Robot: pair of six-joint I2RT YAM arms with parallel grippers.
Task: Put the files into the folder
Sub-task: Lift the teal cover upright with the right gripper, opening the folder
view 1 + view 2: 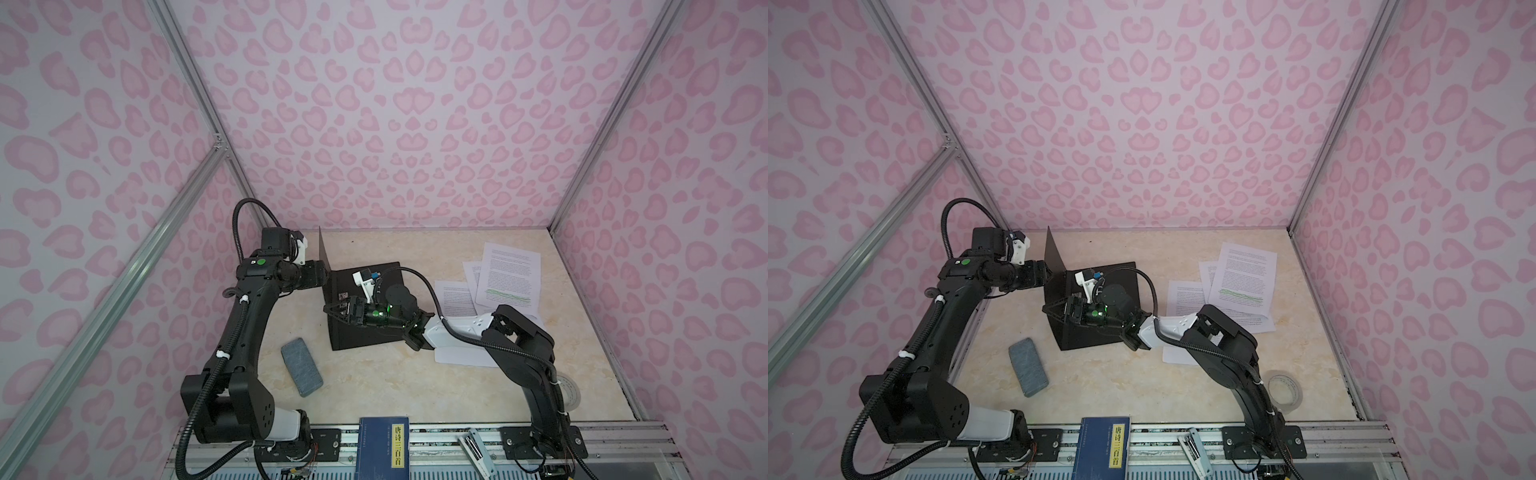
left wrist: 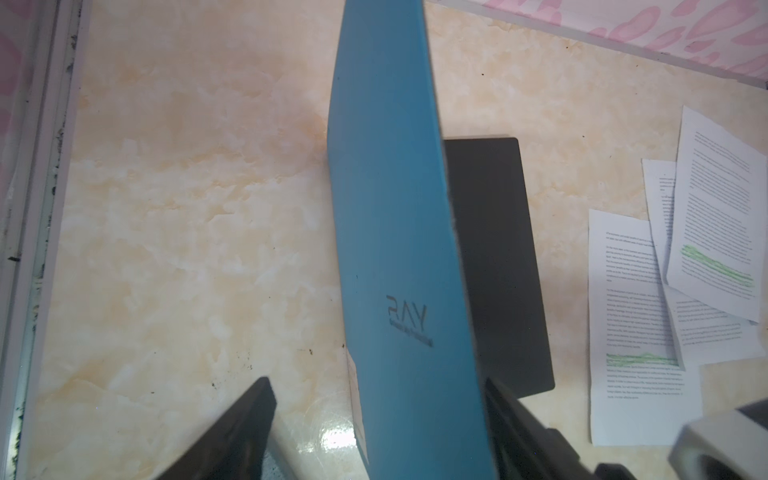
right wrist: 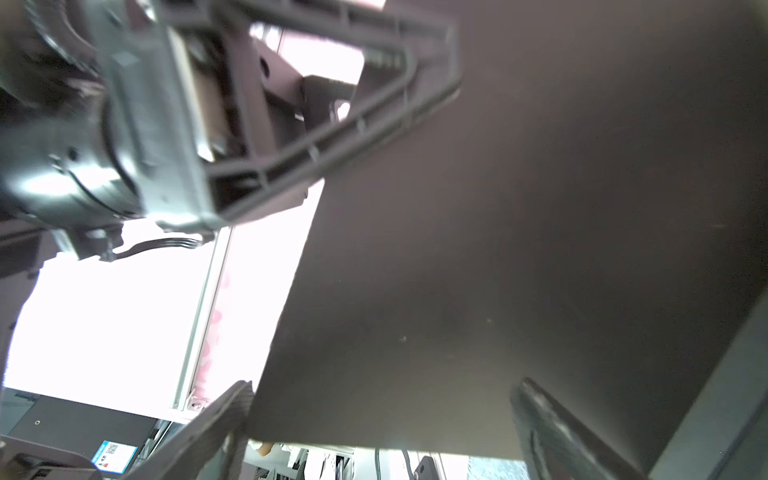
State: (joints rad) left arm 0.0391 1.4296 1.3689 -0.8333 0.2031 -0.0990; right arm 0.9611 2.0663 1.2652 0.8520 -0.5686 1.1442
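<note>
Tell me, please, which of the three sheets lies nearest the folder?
The leftmost sheet, partly hidden by the right arm; the middle sheet and the rightmost sheet lie farther from the folder.

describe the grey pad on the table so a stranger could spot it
On the marble-look table, look left of the open black folder, toward the front. The grey pad lies flat and alone there, a speckled rounded rectangle, unlike the white sheets on the right.
</note>
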